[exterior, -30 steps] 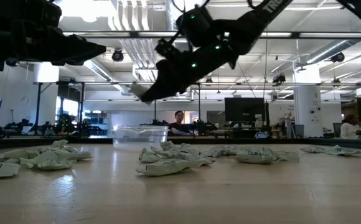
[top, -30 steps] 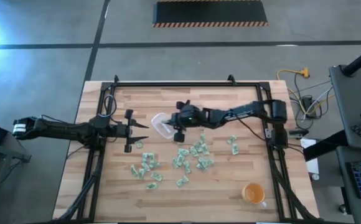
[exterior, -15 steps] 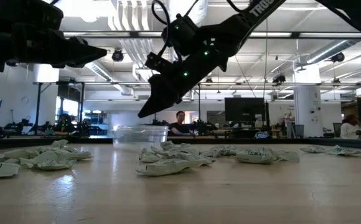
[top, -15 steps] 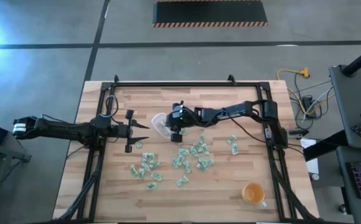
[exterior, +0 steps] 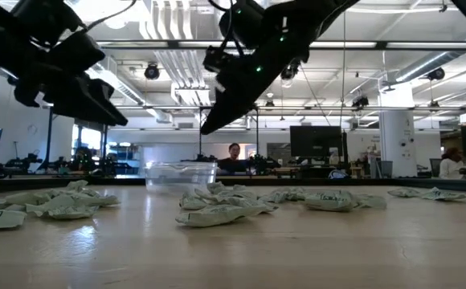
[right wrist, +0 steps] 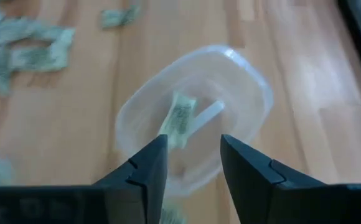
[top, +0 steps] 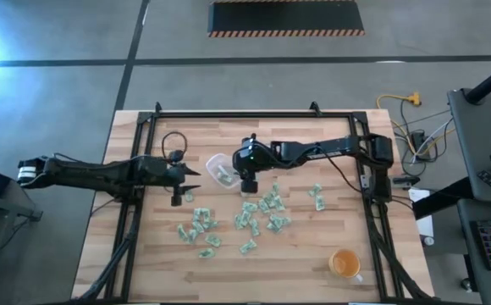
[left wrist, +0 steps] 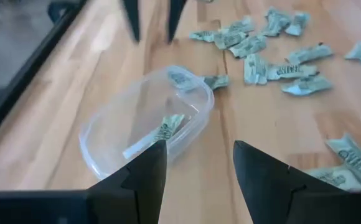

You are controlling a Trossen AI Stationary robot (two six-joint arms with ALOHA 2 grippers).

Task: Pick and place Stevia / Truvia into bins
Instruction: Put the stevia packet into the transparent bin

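Where right gripper [right wrist: 193, 163] hovers, packet [right wrist: 179, 119] in tub [right wrist: 255, 93]

Tub [right wrist: 193, 118] blurred in right wrist view; print on packets [top: 254, 222] too small to read.

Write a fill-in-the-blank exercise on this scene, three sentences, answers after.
1. The clear tub has a green-and-white ____ lying inside it.
2. The right claw, hanging above the tub, has its jaws ____.
3. The cup near the table's front right corner is ____ in colour.

Missing words: packet; open; orange
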